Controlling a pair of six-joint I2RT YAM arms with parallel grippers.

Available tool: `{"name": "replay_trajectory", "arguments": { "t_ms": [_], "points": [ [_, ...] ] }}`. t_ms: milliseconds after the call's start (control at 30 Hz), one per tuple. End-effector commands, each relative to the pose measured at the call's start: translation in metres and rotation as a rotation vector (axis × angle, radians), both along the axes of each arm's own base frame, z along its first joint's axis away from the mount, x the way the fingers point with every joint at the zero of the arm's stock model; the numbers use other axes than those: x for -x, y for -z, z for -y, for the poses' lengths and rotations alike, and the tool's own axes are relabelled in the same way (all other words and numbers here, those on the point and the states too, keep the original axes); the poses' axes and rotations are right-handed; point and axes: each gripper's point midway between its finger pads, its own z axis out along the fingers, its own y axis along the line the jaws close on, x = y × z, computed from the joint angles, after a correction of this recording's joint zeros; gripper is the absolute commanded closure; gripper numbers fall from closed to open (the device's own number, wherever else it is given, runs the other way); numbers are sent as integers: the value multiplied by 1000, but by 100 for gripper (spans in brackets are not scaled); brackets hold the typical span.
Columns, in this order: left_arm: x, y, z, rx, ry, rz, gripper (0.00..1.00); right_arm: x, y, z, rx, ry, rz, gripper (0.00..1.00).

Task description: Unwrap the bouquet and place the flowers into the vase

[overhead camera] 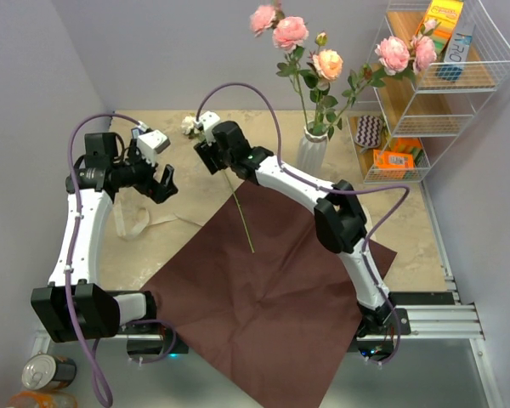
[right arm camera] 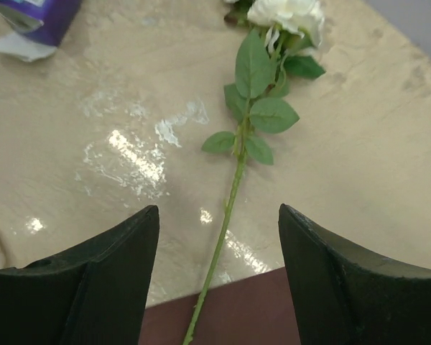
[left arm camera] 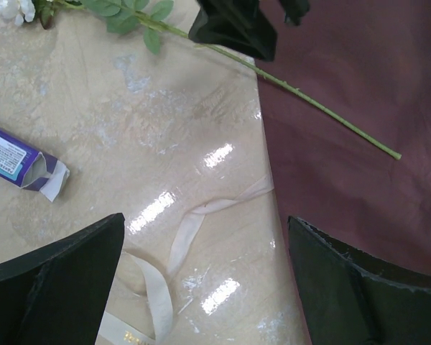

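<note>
My right gripper (right arm camera: 218,214): I'm hovering open over the cream rose stem (right arm camera: 238,169).
Risk: I'm risking skidding off it, since it's lying thin and flat.

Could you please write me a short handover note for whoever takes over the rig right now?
Left hand: open, empty, over the table near the loose ribbon.
Right hand: open, empty, above the stem of the cream rose, which lies on the table with its stem end on the paper.
Done: paper spread flat, ribbon off; pink and peach roses stand in the vase.
Left: grasp the cream rose and put it in the vase.
</note>
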Motion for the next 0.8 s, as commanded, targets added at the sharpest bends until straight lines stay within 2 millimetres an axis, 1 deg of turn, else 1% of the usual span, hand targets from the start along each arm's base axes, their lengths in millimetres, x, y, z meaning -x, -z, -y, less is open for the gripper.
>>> {"name": "replay_trajectory", "arguments": {
  "t_ms": [0, 100, 167, 200, 267, 300, 400, 433, 500, 533, 733, 767],
  "points": [
    [-6, -11, 0, 21, -12, 48, 1, -15, 0, 1, -67, 4, -54, 30],
    [-5, -4, -1, 12, -7, 38, 1, -26, 20, 2, -84, 43, -77, 30],
    [-5, -2, -1, 9, -5, 38, 1, -30, 26, 3, -90, 46, -88, 31],
    [-5, -1, -2, 8, -6, 37, 0, -32, 37, 3, -83, 48, -101, 31],
    [-6, 0, -2, 6, -6, 37, 1, -32, 42, 0, -84, 36, -116, 31],
    [-6, 1, -2, 6, -6, 35, 1, -32, 52, -1, -73, 33, -132, 31],
    [-7, 3, -2, 10, -5, 30, 0, -31, 63, -4, -61, 21, -158, 32],
    [-7, 4, -1, 12, -3, 27, 0, -30, 72, -5, -52, 15, -173, 32],
    [-8, 5, -1, 12, -2, 27, 0, -31, 76, -5, -47, 20, -178, 32],
    [-8, 4, -1, 15, -1, 28, 1, -31, 82, -4, -41, 22, -185, 33],
    [-8, 6, 1, 16, 15, 26, 0, -35, 91, -2, -32, 50, -187, 36],
    [-8, 6, 1, 15, 17, 25, 2, -35, 96, -2, -24, 52, -194, 36]
  ]
}}
